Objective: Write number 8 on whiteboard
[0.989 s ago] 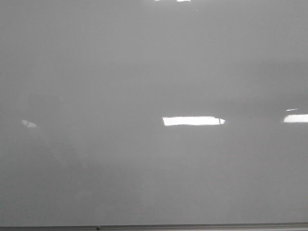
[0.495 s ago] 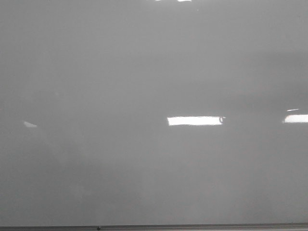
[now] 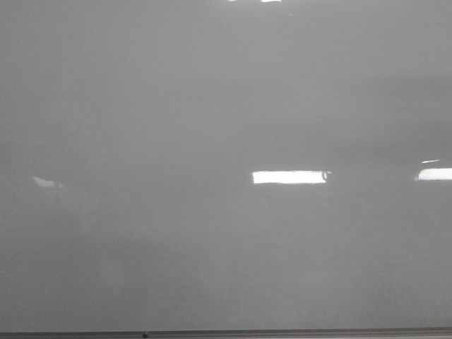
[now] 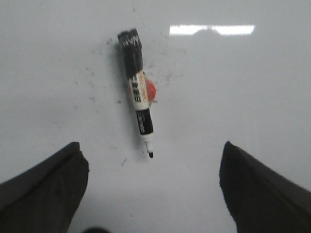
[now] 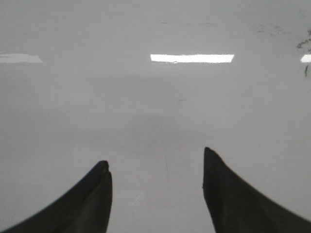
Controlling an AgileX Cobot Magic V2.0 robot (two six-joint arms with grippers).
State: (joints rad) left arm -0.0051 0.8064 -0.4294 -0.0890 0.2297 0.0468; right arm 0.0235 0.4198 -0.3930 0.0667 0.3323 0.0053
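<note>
The whiteboard (image 3: 212, 106) fills the front view, glossy pale grey, with no writing on it; no number 8 shows in any view. In the left wrist view an uncapped black marker (image 4: 137, 96) lies on the whiteboard (image 4: 243, 97), its tip pointing toward my left gripper (image 4: 151, 160), over a small orange-red spot (image 4: 151, 91). The left gripper is open and empty, short of the marker's tip. My right gripper (image 5: 155, 165) is open and empty over bare whiteboard (image 5: 146, 107). Neither gripper shows in the front view.
A thin grey frame edge (image 3: 282, 332) runs along the board's bottom. Bright rectangular light reflections (image 3: 289, 177) lie on the board. Faint black smudges (image 4: 97, 77) surround the marker, and some dark marks (image 5: 303, 46) sit at the right wrist view's edge.
In the front view the left end of the central light reflection has shortened toward the right, as a faint shadow shifts over the board. Both my grippers have moved and opened.
</note>
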